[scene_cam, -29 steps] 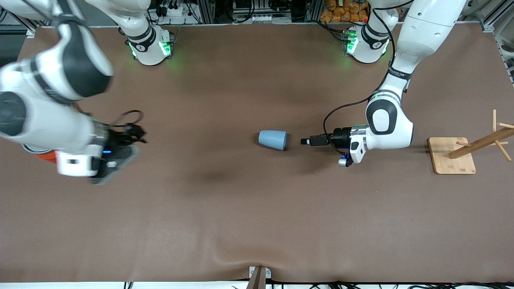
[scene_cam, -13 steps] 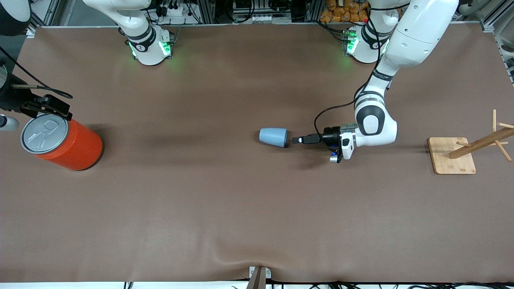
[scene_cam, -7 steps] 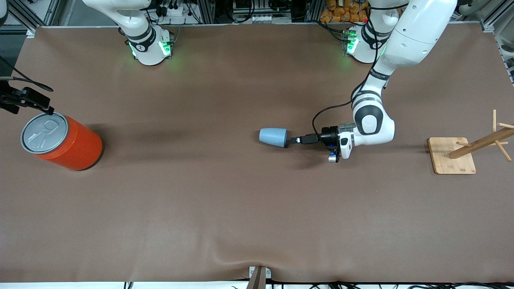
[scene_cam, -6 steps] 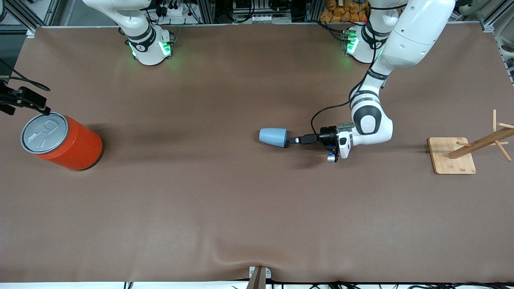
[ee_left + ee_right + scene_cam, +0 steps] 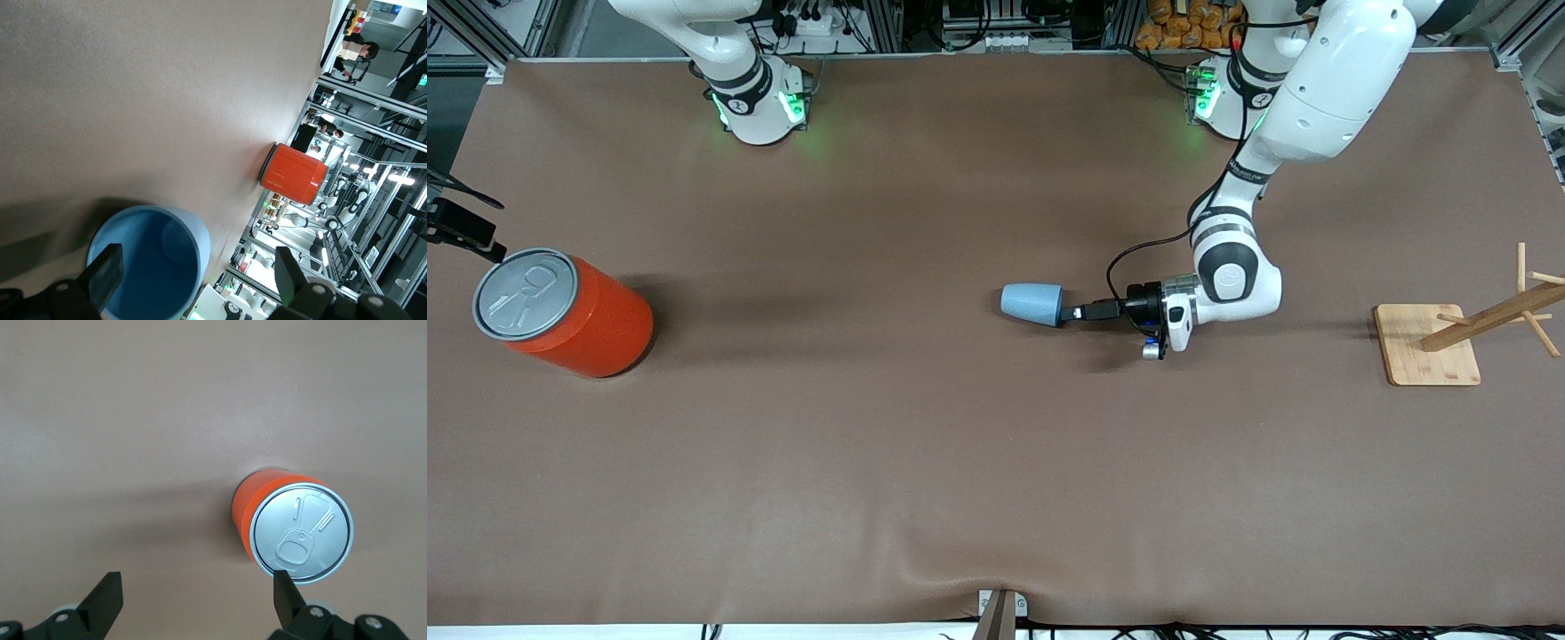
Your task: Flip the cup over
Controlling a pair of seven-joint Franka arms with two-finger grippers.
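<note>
Front view: the cup (image 5: 1032,304) lies on its side mid-counter (image 5: 925,462), mouth toward the left end effector (image 5: 1073,313), whose tips reach its rim. The right end effector (image 5: 463,233) is cut off at the frame edge above the orange can (image 5: 560,313). Left wrist view: fingers (image 5: 103,285) spread wide, one at the cup's mouth (image 5: 150,270), the other outside the cup. Right wrist view: fingers (image 5: 103,600) wide, holding nothing, over the can (image 5: 293,523).

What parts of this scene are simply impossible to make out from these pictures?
- Right gripper: the front view's edge cuts it off; only its open fingertips show in the right wrist view.
- Cup: whether the open left gripper touches its rim; front view too small, the left wrist view crops it.
- Wooden rack: its top runs off the front view's edge.
- Orange can: any label, unseen in every view.
</note>
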